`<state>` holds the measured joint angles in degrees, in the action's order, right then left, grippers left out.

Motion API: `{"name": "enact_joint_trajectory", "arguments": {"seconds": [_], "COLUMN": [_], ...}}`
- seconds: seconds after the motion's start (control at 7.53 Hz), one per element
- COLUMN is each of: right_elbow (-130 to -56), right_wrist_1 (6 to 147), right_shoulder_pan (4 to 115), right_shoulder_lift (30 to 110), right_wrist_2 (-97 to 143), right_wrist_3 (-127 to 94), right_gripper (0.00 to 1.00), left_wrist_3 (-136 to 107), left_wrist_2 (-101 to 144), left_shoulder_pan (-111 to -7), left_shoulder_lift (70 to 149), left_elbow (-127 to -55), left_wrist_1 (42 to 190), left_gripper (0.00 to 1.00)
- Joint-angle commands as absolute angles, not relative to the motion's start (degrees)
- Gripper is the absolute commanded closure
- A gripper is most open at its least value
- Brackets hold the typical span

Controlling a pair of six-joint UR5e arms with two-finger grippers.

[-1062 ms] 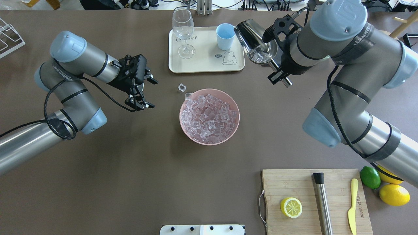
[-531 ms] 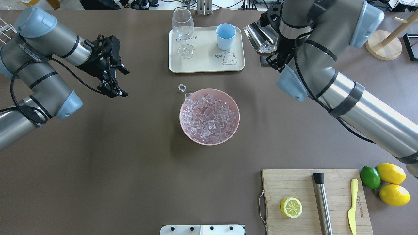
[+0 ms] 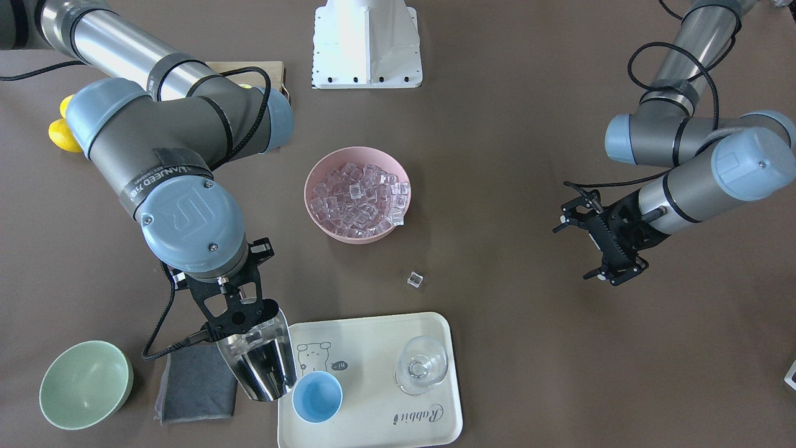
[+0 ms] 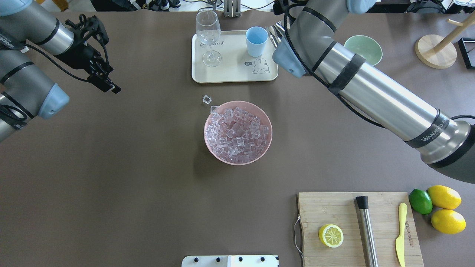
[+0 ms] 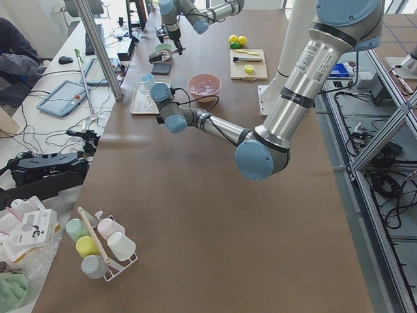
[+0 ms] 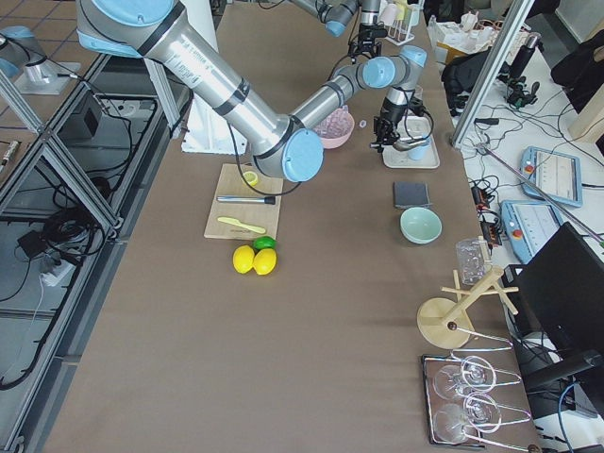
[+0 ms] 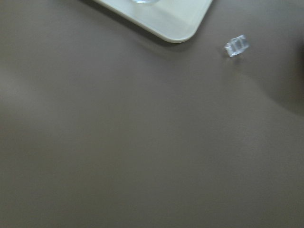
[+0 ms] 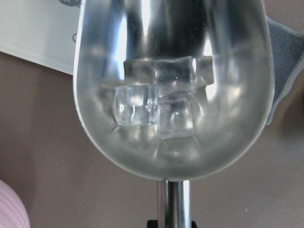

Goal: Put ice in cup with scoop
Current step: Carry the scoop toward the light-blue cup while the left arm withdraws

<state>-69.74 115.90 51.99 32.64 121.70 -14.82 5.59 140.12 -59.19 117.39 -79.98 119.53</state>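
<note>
A matte brown surface (image 4: 148, 193) spreads under even light; beyond the right pincer (image 3: 241, 317), past an aluminium post (image 5: 98, 45), stands a white desk (image 5: 39, 81) strewn with cables (image 5: 23, 134).

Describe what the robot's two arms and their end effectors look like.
Both the right arm and left arm are silver-grey tubes with rounded light-blue joint caps, black bands with white lettering, and looping black cables. The right end effector and left end effector are black, skeletal two-finger units.

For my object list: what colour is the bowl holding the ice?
Pink. The bowl shows best in the overhead exterior view.
</note>
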Motion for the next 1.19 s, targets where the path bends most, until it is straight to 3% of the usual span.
{"name": "enact_joint_trajectory", "arguments": {"seconds": [0.0, 0.53, 1.06], "right_elbow": [-64.2, -62.6, -52.1], "right_wrist_1": [124.7, 134.3, 134.1], "right_shoulder_pan": [52.2, 52.2, 54.7], "right_shoulder_lift": [26.2, 23.9, 17.5], "right_wrist_2": [124.8, 129.2, 128.4], "right_wrist_3": [-11.3, -11.0, -4.5], "right_gripper": [1.00, 1.00, 1.00], "left_wrist_3": [-0.3, -0.7, -0.8], "left_wrist_2": [140.2, 130.9, 135.1], "left_shoulder_pan": [-64.0, -68.5, -79.9], "left_shoulder_lift": [117.0, 112.4, 107.0], "left_elbow": [-80.1, -86.2, -86.9], "left_wrist_1": [112.3, 107.3, 95.2], "left_gripper": [0.02, 0.02, 0.02]}}
